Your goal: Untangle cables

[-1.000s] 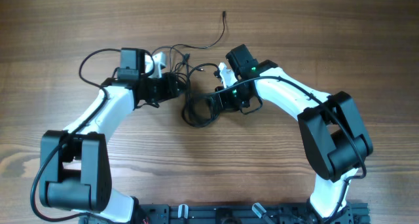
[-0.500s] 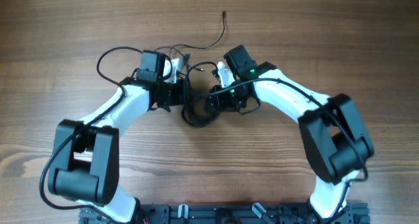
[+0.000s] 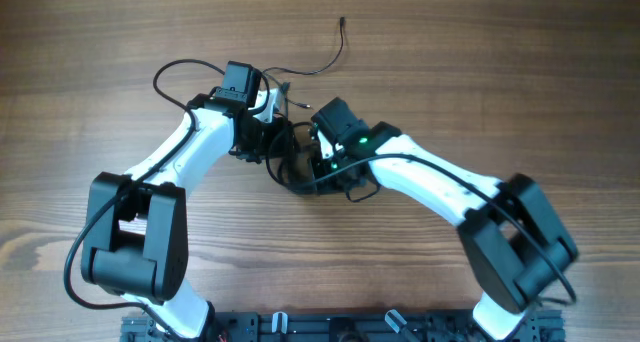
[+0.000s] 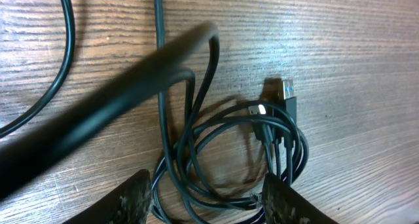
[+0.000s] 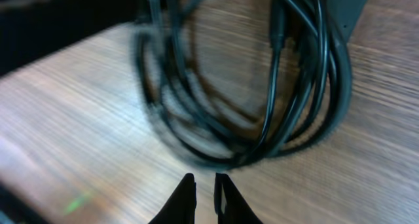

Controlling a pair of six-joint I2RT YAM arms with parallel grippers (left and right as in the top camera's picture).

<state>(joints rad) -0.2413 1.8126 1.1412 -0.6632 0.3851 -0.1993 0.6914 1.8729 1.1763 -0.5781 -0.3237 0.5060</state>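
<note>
Your left gripper [image 4: 206, 188] stands spread over the cables [image 4: 288, 109] mid-bench [image 3: 500, 62]; your right gripper [image 5: 204, 185], nearly pressed together, pinches nothing.

The left arm [image 3: 190, 154] and right arm [image 3: 430, 182] crowd in over the cable coil [image 3: 297, 174] at mid-counter [image 3: 520, 72]. Hardly any gap remains between the left tool [image 4: 209, 201] and right tool [image 5: 204, 188]. A loose cable strand [image 3: 335, 50] crosses the far side. Bare wood lies open to either side.
</note>
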